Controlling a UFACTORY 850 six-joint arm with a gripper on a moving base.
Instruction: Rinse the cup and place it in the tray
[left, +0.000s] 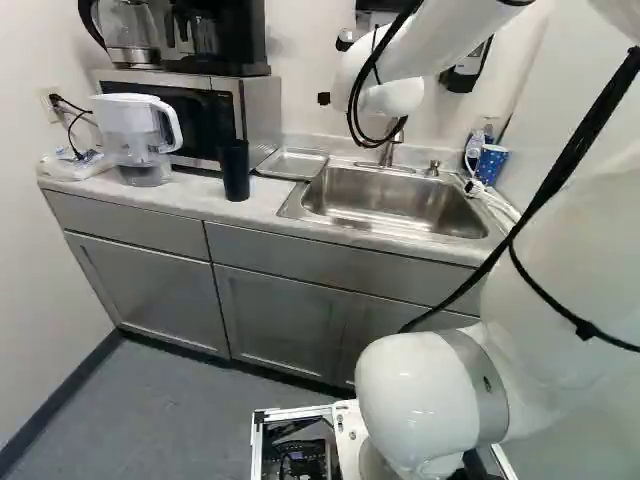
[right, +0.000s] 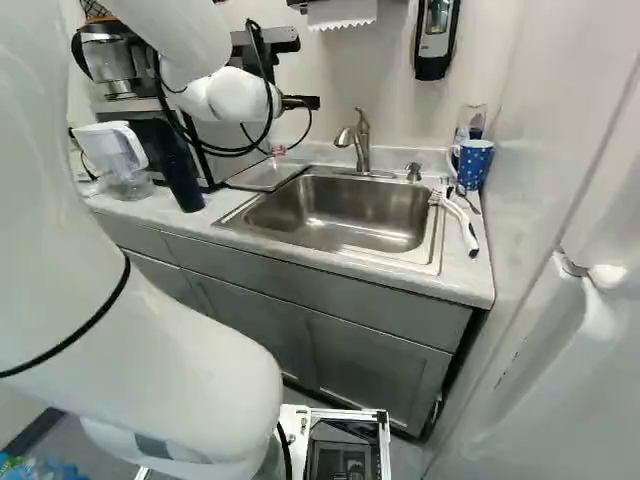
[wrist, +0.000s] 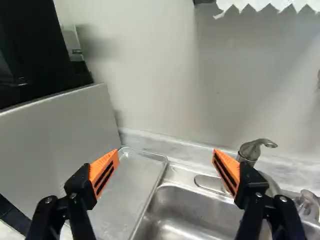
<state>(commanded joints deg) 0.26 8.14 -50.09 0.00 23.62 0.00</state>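
Hanging wide open and empty, the one end effector (wrist: 166, 156) is probably kept that way for grabbing. One black tumbler (left: 235, 170) stands on the worktop (left: 180, 194), then one tray (wrist: 132, 185) beside one sink (left: 395, 205), handy for drips. Farthest, one blue mug (right: 474, 163); tumbler or mug's the cup, can't tell.

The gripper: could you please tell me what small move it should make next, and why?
Probably swing the gripper across the sink toward the dotted cup, if that is the one meant. The gripper is open and holds nothing, with the tray ahead of it, while the dotted cup stands on the counter beyond the sink.
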